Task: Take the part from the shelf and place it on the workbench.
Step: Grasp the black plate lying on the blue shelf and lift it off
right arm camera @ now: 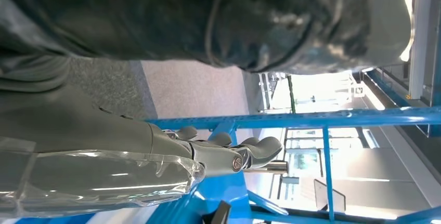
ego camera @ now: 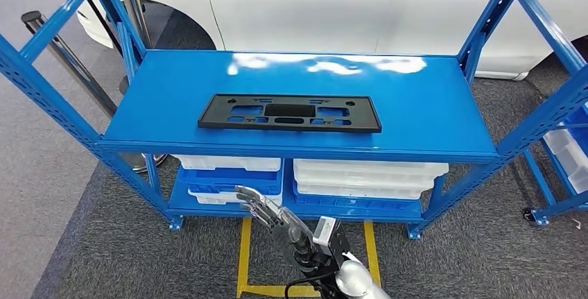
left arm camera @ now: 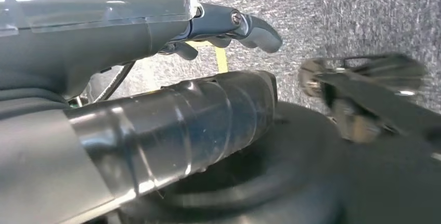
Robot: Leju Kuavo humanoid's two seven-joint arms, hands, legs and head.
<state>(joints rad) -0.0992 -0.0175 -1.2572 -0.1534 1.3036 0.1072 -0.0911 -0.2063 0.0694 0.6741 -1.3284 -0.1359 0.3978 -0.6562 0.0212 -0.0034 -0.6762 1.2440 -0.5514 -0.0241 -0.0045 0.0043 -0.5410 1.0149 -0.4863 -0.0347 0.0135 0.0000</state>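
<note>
The part [ego camera: 290,113] is a flat black rectangular plate with cut-outs. It lies lengthwise in the middle of the blue shelf's top board [ego camera: 423,98]. My right hand [ego camera: 267,212] reaches up from below, in front of the lower shelf level and well short of the part. Its fingers are stretched out with nothing in them. The right wrist view has the same hand [right arm camera: 229,154] empty against a blue shelf beam [right arm camera: 322,117]. My left hand [left arm camera: 229,26] hangs low over the grey carpet, fingers loosely extended and holding nothing.
White bins [ego camera: 367,177] and a blue tray [ego camera: 229,177] fill the lower shelf level. A white car [ego camera: 347,7] with a red stripe stands right behind the shelf. Stanchion posts [ego camera: 66,56] are at the back left, another blue rack [ego camera: 565,146] at the right, yellow floor tape [ego camera: 244,257] below.
</note>
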